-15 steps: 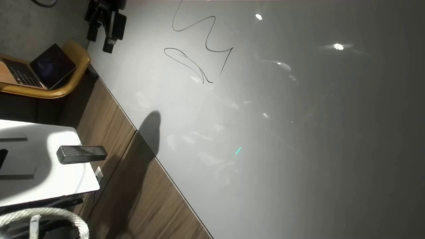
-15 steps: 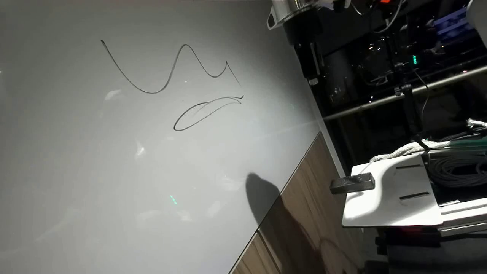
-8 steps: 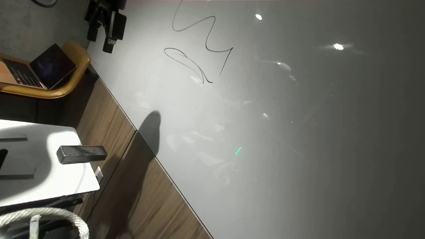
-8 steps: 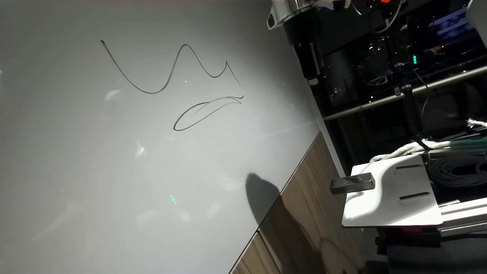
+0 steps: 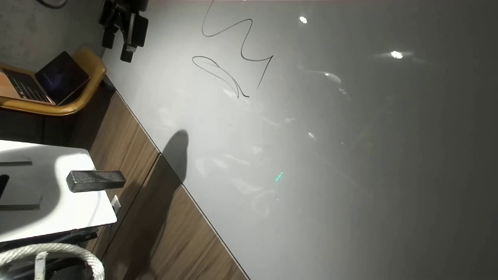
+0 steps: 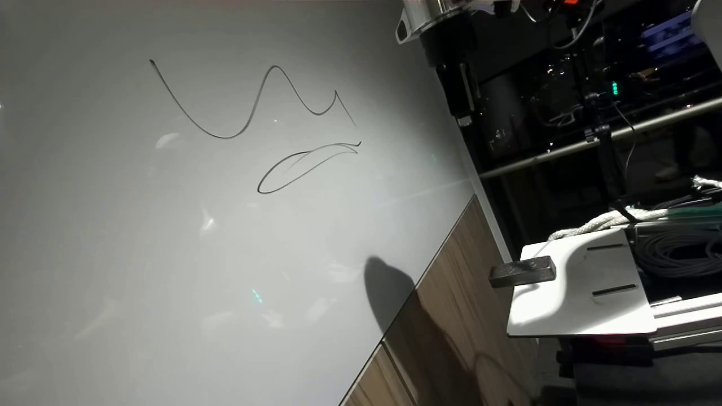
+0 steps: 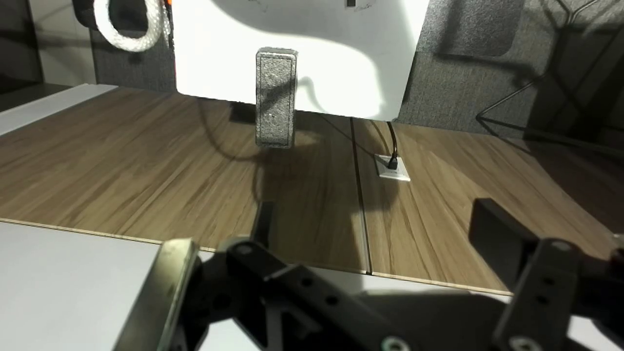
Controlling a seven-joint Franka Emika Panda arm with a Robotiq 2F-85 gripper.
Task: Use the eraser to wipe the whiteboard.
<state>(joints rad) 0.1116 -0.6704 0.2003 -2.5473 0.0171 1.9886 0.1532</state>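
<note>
While the gripper (image 7: 375, 225) gapes, white rope (image 7: 127, 44) loops beside the tabletop (image 7: 341, 78) the eraser (image 7: 276, 100) overhangs.

No legible text, labels, brands, numbers or signs.

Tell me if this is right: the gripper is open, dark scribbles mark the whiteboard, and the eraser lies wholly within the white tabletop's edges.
Wrong only about the eraser: it juts past the edge of the white tabletop, as the wrist view shows. The rest holds: the gripper is open, and dark scribbles mark the whiteboard.
</note>
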